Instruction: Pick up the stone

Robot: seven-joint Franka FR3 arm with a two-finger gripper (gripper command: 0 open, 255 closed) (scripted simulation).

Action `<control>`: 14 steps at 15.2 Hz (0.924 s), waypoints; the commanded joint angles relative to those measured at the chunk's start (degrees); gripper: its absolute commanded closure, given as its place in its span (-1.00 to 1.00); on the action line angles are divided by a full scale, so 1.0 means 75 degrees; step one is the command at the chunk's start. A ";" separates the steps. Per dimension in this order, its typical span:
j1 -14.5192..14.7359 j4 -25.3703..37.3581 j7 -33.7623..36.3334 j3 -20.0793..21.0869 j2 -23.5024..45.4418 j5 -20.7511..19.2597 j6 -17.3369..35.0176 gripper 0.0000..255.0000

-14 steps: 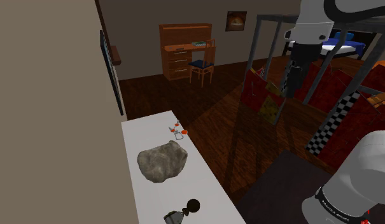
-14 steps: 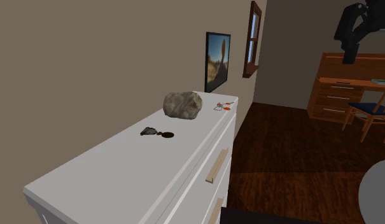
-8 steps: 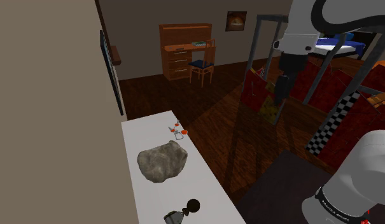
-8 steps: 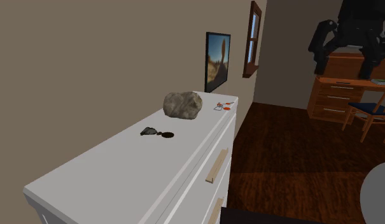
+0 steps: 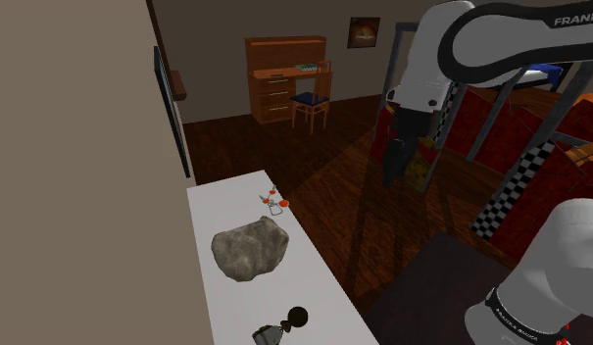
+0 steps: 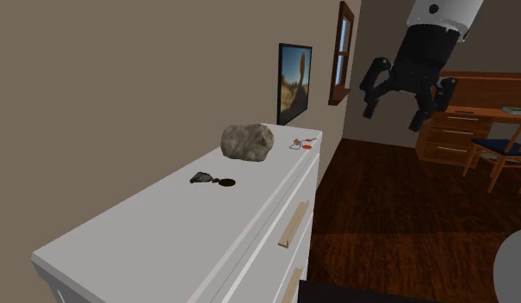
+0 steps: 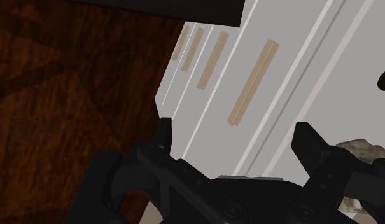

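A rough grey-brown stone (image 5: 250,249) lies on the white dresser top (image 5: 216,206), near the wall; it also shows as the stone (image 6: 248,141) in the second exterior view and peeks past one finger as the stone (image 7: 363,150) in the wrist view. My black gripper (image 5: 391,172) hangs in the air above the wooden floor, well off the dresser's front edge and higher than the stone. In the second exterior view the gripper (image 6: 394,114) has its fingers spread wide with nothing between them. The wrist view looks down past the open fingers (image 7: 164,133) at the dresser front.
A small orange-and-white object (image 5: 275,202) lies beyond the stone near the dresser's far end. A dark object with a black ball (image 5: 284,326) lies at the near end. A framed picture (image 6: 294,83) hangs on the wall. Red and checkered panels (image 5: 524,176) stand behind the arm.
The arm has swung down and toward the dresser, bringing the gripper lower and closer to the stone. The stone and small objects have not moved.
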 commanded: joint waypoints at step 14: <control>0.1601 0.0375 -0.0768 0.0577 0.2633 0.3399 0.3132 -1.00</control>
